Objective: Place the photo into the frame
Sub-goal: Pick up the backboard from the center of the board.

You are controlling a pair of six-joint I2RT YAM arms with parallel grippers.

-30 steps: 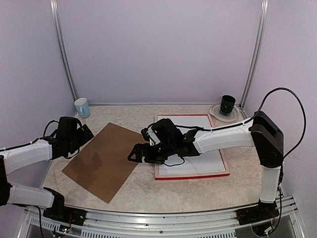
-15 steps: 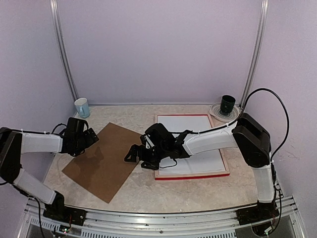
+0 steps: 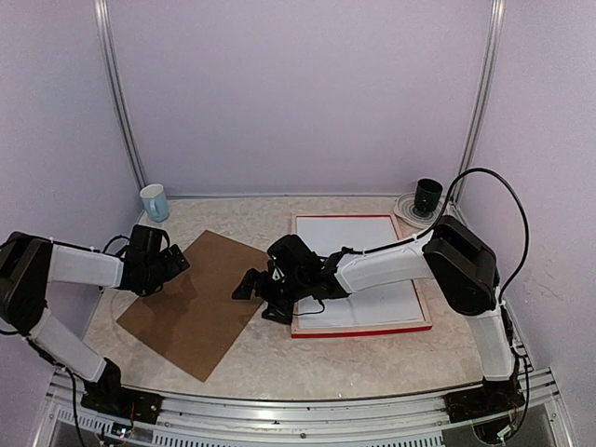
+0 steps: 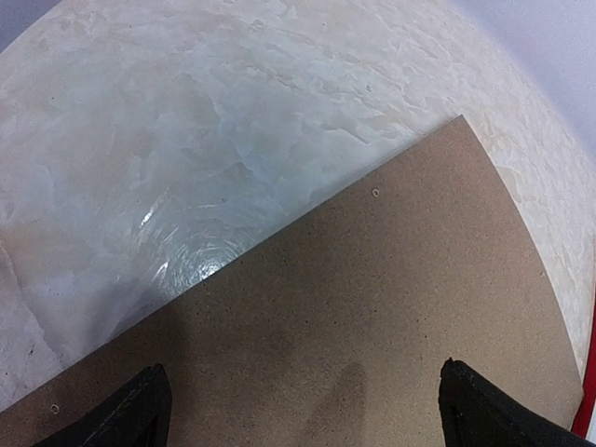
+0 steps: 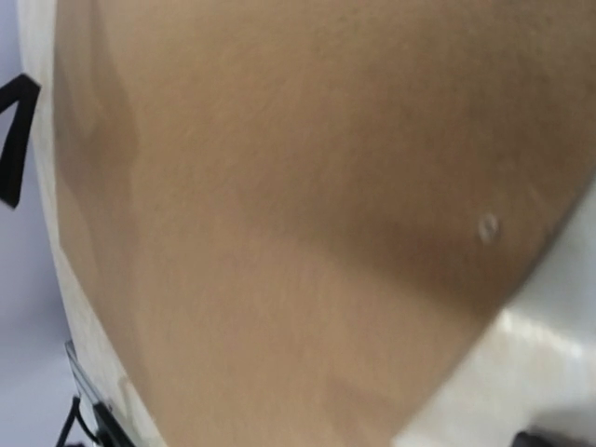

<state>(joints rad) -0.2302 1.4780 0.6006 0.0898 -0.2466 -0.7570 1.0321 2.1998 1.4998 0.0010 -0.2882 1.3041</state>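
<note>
The frame (image 3: 363, 331), red-railed, lies flat right of centre with a white sheet (image 3: 372, 251) filling it. The photo is not in view. Left of it lies a plain brown backing board (image 3: 196, 303). My left gripper (image 3: 172, 267) hovers over the board's upper left edge. In the left wrist view its fingers (image 4: 140, 419) stand wide apart over the board (image 4: 372, 298), holding nothing. My right gripper (image 3: 254, 298) is open at the board's right edge, beside the frame's left rail. The right wrist view is a blur of brown board (image 5: 279, 233).
A white and blue mug (image 3: 155, 201) stands at the back left. A dark green cup (image 3: 428, 194) sits on a plate (image 3: 410, 212) at the back right. Pale walls close in on three sides. The right arm lies across the frame.
The right gripper has come lower and turned at the board's right edge. The left gripper has moved right and lower over the board's upper left edge. Both stayed open.
</note>
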